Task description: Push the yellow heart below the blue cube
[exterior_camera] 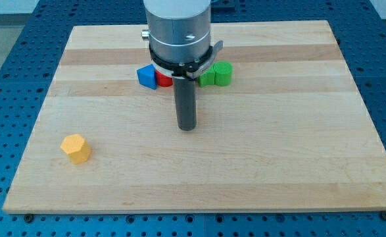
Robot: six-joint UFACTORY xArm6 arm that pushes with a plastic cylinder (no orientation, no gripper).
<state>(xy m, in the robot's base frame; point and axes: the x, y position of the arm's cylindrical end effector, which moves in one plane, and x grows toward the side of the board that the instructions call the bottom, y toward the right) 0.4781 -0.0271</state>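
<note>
A blue cube point(146, 76) sits on the wooden board near the view's top centre, touching a red block point(164, 79) on its right that the arm partly hides. My tip point(187, 127) stands below and to the right of these two, apart from them. A yellow block point(75, 148) lies alone far off at the view's lower left; its shape looks more like a hexagon than a heart. No other yellow block shows.
Two green blocks point(216, 75) sit together to the right of the arm, near the view's top centre. The arm's grey body point(178, 29) hides part of the board behind it. The board's edges point(199, 209) border a blue perforated table.
</note>
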